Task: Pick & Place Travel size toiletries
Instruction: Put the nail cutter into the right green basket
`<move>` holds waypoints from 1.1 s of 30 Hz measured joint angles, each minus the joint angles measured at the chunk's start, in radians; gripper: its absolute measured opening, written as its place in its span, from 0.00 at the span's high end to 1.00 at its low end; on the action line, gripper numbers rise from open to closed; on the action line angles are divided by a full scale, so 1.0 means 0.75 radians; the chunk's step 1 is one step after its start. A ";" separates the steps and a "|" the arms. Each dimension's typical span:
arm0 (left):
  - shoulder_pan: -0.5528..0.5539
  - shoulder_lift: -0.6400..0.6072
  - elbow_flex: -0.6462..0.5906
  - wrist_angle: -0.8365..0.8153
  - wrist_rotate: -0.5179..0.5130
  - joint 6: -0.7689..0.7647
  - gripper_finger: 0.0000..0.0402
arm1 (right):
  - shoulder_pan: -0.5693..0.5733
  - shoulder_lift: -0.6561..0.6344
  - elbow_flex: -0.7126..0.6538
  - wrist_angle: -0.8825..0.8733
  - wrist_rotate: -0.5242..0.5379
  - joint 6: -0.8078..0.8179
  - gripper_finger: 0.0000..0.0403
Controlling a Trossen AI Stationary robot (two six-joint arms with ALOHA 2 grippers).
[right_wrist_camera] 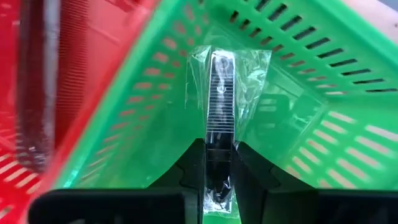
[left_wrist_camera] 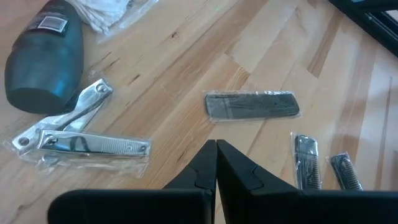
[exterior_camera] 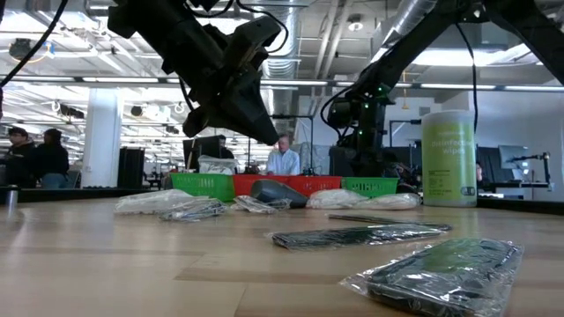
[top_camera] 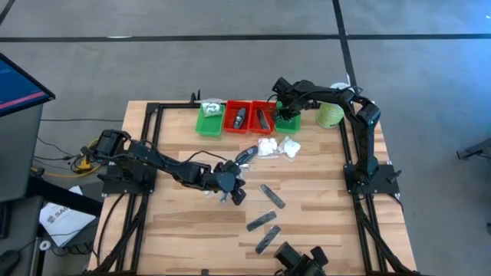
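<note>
Wooden table (top_camera: 184, 230) carries 4 trays (top_camera: 237, 118) (red, green), toiletries (top_camera: 271, 195).

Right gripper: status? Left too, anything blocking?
Right gripper shut on wrapped nail clipper, over the green tray. Left gripper shut, empty, above the table. Nothing blocking.

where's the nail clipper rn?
Left wrist view: nail clipper in clear wrap lies on the table, beside the dark oval piece, to the left of the shut left gripper.

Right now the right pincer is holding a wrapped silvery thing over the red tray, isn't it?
Not quite: the tray under it is green, not red. The right wrist view shows the right pincer shut on the wrapped silvery thing over that green tray.
</note>
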 joint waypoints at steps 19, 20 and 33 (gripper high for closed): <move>0.001 0.000 0.000 0.009 0.000 0.002 1.00 | 0.006 0.077 -0.005 0.000 -0.004 -0.009 0.89; 0.001 0.000 0.000 0.009 -0.002 0.002 1.00 | 0.007 0.078 -0.005 0.008 -0.005 -0.009 0.89; 0.006 0.000 0.000 0.017 -0.006 0.004 1.00 | 0.012 0.081 -0.002 0.017 -0.004 -0.025 0.82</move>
